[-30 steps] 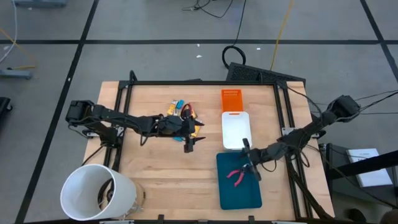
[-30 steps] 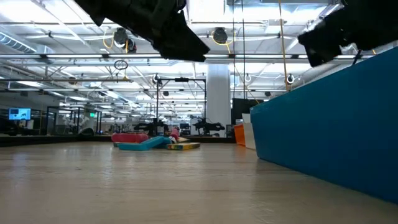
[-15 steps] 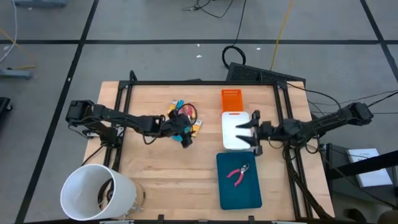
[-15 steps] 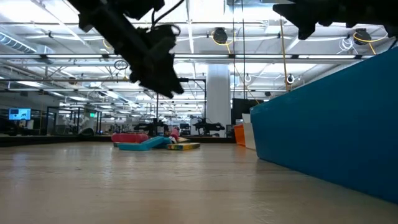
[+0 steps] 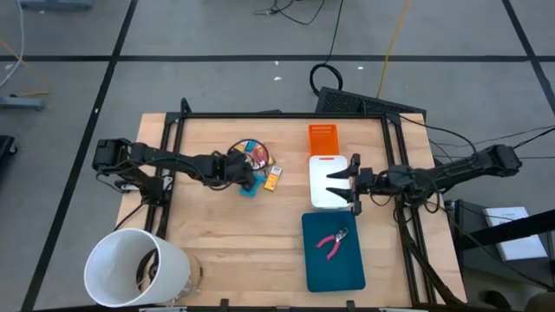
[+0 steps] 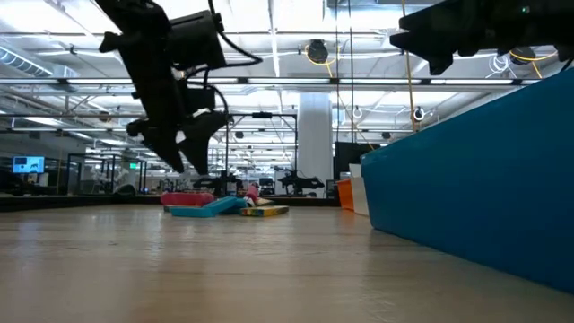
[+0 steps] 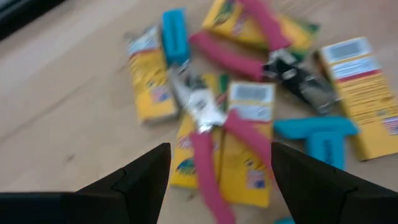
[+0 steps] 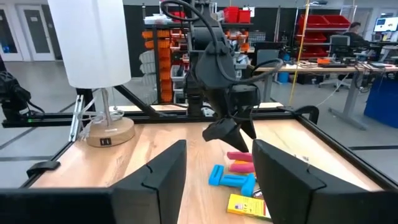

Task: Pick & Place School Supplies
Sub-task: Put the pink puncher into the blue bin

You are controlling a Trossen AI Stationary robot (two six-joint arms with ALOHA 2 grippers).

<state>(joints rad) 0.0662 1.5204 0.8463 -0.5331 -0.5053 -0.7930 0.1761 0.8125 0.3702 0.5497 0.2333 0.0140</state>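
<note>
The left end effector point(image 7: 214, 180) is held spread above the heap of pink-handled cutters point(image 7: 214, 134), crayon boxes point(image 7: 249, 134) and blue pieces point(image 7: 317, 134), apparently for a pick. The right end effector point(image 5: 340, 183), spread and empty, is parked over the white tray point(image 5: 323, 198); one cutter point(image 5: 332, 242) lies in the teal tray point(image 5: 334, 273).

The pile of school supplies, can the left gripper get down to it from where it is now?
Probably yes. The left gripper hangs open right over the pile of school supplies, with nothing between them; the right gripper waits over the white tray.
</note>
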